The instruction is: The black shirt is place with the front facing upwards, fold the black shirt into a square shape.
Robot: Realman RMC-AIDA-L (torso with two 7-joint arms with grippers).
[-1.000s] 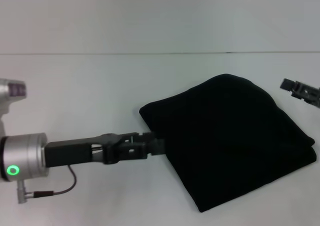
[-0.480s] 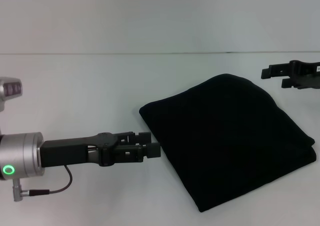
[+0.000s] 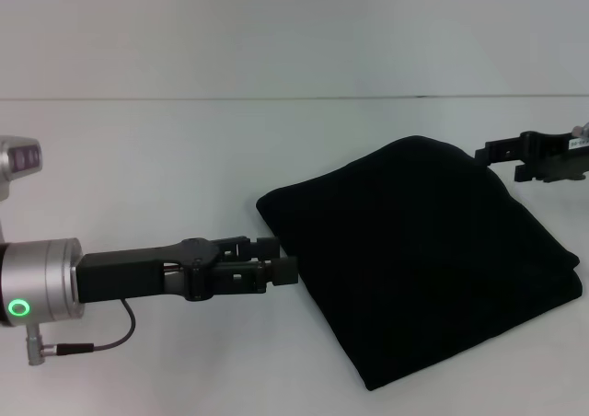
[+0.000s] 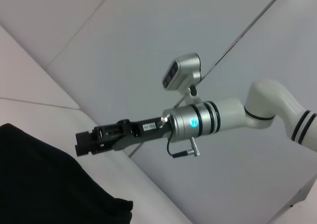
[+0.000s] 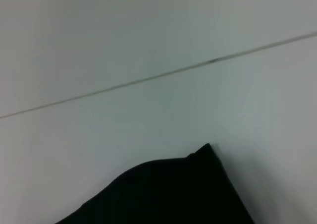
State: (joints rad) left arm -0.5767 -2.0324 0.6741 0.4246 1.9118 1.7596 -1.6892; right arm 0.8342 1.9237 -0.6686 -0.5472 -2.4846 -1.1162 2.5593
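While black shirt (image 3: 419,260) lies folded into rough square on white table (image 3: 166,177), my left gripper (image 3: 281,258) hovers off its left edge, fingers (image 3: 267,244) wide apart, holding nothing. My right gripper (image 3: 486,153) hovers near shirt's far right corner; finger state unclear.

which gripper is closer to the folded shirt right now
The right gripper: its tip is near the far-right edge of the black shirt. The left gripper hovers off the near-left edge, with more gap.
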